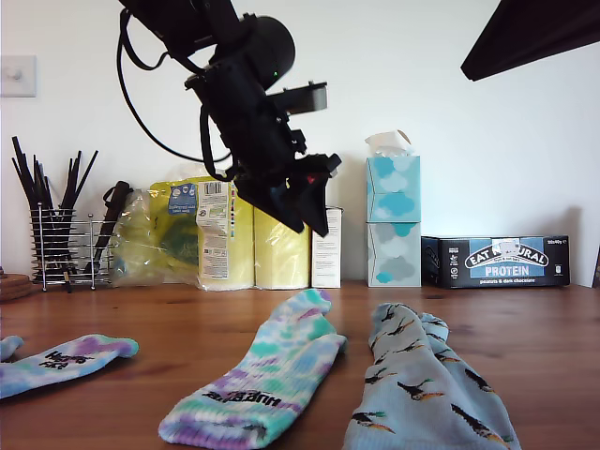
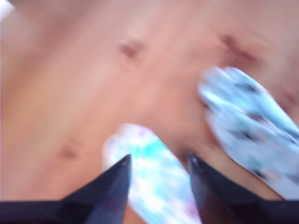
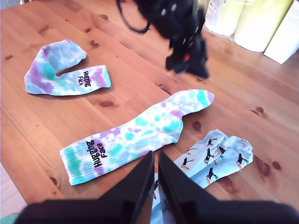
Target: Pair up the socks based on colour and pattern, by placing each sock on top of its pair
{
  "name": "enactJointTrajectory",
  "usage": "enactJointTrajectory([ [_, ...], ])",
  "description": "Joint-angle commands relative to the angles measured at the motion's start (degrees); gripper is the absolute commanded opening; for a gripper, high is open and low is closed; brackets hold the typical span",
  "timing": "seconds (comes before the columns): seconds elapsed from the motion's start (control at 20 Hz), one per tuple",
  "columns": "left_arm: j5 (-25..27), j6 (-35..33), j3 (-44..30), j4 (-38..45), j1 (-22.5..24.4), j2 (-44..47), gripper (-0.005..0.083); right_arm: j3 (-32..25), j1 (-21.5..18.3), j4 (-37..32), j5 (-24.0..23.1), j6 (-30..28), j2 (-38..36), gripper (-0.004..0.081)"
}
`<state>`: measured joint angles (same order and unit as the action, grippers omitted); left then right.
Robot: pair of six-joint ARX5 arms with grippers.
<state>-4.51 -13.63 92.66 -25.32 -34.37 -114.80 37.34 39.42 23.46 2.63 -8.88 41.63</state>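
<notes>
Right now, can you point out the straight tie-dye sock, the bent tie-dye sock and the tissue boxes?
straight tie-dye sock (image 3: pixel 140 133): second wrist view, middle of its length.
bent tie-dye sock (image 3: pixel 51 70): second wrist view, on its curved foot.
tissue boxes (image 1: pixel 392 187): exterior view, front of the upper box.

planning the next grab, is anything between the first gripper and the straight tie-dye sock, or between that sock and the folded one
Nothing visible. My first gripper hangs open above the straight tie-dye sock; bare table separates it from the folded tie-dye sock.
</notes>
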Motion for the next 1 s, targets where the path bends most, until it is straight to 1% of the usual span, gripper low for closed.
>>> enactJointTrajectory([
  [0.0,0.3,0.3,-0.3,-1.5,0.3,1.1,0.0434,-0.8,-0.1,-0.2,0.3,0.1,-0.3,0.0002],
  [0.05,0.3,0.3,-0.3,-3.9,0.3,1.4,0.0374,-0.8,-0.1,-0.2,0.2,0.2,-0.3,0.0001],
  [0.1,0.0,0.3,-0.3,-7.9,0.3,2.1,0.0258,-0.8,-0.1,-0.1,0.2,0.7,-0.3,-0.0001],
  [0.2,-2.8,0.0,-0.3,-14.3,0.5,3.2,-0.0031,-0.8,-0.1,0.9,0.2,3.2,-0.7,-0.0013],
  [0.25,-4.7,0.0,-0.4,-16.7,0.8,3.5,-0.0008,-0.8,-0.1,2.2,-0.2,4.0,-1.3,-0.0013],
  [0.4,-11.8,-0.1,-1.0,-20.9,2.8,5.4,-0.0019,-0.8,-0.2,8.5,-0.3,6.3,-5.0,-0.0013],
  [0.45,-12.1,-0.2,-2.1,-21.0,3.3,6.5,-0.0019,-0.8,-0.2,10.3,-0.3,7.3,-7.0,-0.0013],
  [0.55,-11.9,-1.1,-6.4,-19.3,4.7,10.8,-0.0019,-0.8,-0.2,13.4,-1.5,9.2,-11.5,-0.0013],
  [0.65,-12.0,-1.5,-12.9,-16.8,7.0,16.4,-0.0019,-0.8,-0.2,16.9,-2.8,9.7,-16.2,-0.0013],
  [0.75,-12.7,-1.9,-20.3,-13.5,10.6,22.4,-0.0019,-0.8,-0.2,21.4,-3.3,10.9,-20.4,-0.0013],
  [0.8,-13.7,-3.4,-23.8,-12.3,12.7,25.2,-0.0019,-0.6,-0.2,21.4,-3.3,10.9,-22.1,-0.0013],
  [0.85,-14.4,-3.3,-26.4,-12.0,14.7,27.2,-0.0019,-0.6,-0.2,21.5,-3.5,10.8,-23.6,-0.0013],
  [0.95,-14.8,-2.8,-28.5,-13.9,17.5,27.9,-0.0019,-0.6,-0.2,21.5,-5.1,10.5,-24.4,-0.0013],
])
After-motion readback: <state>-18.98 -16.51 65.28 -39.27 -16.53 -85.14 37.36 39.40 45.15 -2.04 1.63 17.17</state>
